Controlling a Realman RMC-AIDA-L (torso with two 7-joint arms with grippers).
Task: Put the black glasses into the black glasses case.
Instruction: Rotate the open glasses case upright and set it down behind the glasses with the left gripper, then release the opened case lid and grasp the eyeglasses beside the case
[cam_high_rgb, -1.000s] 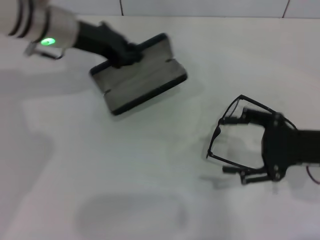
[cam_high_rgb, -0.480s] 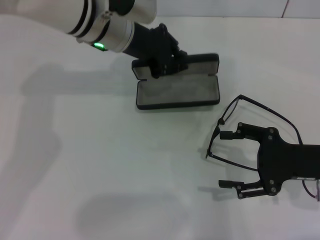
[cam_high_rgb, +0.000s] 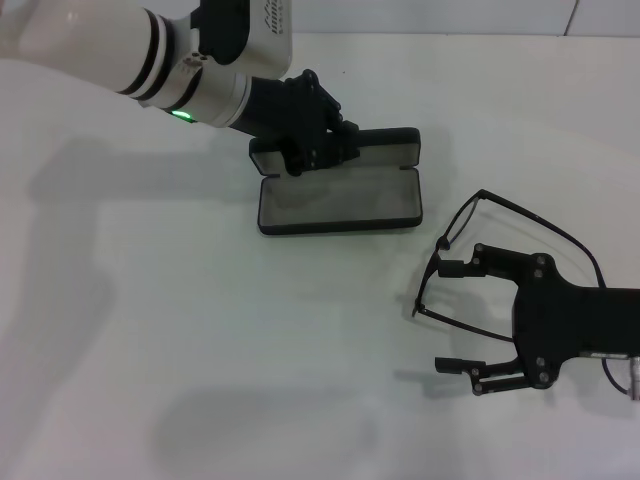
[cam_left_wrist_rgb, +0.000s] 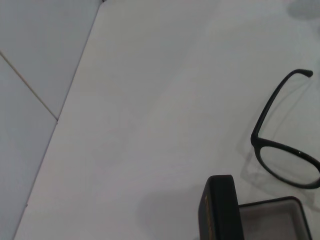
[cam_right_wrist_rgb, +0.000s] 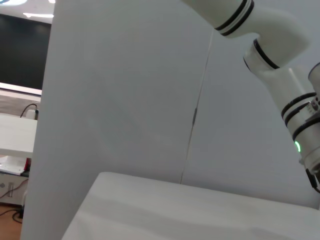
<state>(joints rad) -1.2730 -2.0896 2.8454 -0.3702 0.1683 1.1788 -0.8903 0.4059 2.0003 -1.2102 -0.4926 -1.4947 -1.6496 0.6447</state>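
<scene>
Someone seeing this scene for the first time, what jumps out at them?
The left gripper clamps the raised lid of the open black glasses case, near the middle of the white table. On the right, the right gripper hangs with jaws spread over the black glasses.

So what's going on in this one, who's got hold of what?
The left gripper is clamped on the lid edge of the black glasses case, which lies open on the white table with its grey lining facing up. The right gripper sits open around the black glasses, which lie on the table to the right of the case. The glasses are not yet in the case.
</scene>
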